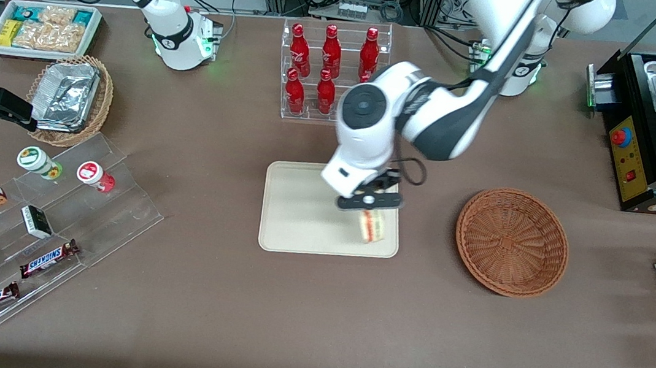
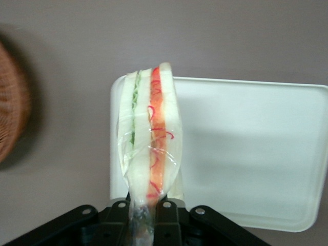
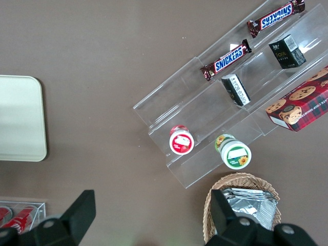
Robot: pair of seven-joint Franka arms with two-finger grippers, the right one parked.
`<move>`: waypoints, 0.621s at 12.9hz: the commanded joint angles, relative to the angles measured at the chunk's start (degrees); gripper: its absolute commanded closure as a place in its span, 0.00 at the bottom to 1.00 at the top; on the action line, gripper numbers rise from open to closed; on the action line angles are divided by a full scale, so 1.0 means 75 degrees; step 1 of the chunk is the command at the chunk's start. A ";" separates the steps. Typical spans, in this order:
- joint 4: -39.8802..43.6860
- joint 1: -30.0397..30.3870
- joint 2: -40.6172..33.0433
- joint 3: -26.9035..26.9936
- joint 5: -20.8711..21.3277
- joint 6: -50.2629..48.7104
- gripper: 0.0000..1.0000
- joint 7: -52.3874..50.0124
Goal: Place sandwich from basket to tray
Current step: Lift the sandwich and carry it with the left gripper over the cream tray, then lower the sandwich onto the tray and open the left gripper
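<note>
Hanging under the gripper [image 1: 369, 208] in the front view, the sandwich [image 1: 372, 225] is seen over the tray [image 1: 299, 218], the basket [image 1: 511, 242] lying apart. In the wrist view, the fingers [image 2: 165, 215] are shown clamped on its wrapped tip, red and green layers exposed.

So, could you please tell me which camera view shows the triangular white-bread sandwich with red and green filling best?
The left wrist view: the wrapped sandwich fills it, layers plain, pinched in the black two-finger gripper over the cream rectangular tray. The front view shows the sandwich small, partly under the gripper. The right wrist view misses it.
</note>
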 commanded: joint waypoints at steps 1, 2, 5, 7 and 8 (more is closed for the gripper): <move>0.0662 -0.0188 0.0770 -0.0104 -0.0083 0.0632 1.00 -0.0013; 0.0650 -0.0235 0.0946 -0.0197 -0.0083 0.0810 1.00 -0.0002; 0.0580 -0.0387 0.1299 -0.0315 -0.0072 0.0893 1.00 0.0103; 0.0568 -0.0504 0.1474 -0.0327 -0.0060 0.0893 1.00 0.0127; 0.0568 -0.0563 0.1603 -0.0327 -0.0037 0.0905 1.00 0.0127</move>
